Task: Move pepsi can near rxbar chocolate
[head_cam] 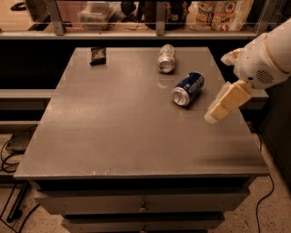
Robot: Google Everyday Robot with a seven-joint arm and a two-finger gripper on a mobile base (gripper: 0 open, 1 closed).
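The pepsi can (188, 88) is dark blue and lies on its side on the right half of the grey table (113, 123), its silver end facing me. The rxbar chocolate (98, 55) is a small flat black bar at the table's far left corner. My gripper (213, 116) comes in from the right on a white arm and hangs over the table's right edge. It is just right of and slightly nearer than the pepsi can, apart from it, with nothing seen in it.
A silver can (166, 58) lies on its side at the far middle of the table, behind the pepsi can. A shelf with a rail and bags (218, 11) runs behind the table. Drawers sit under the tabletop. Cables lie on the floor at left.
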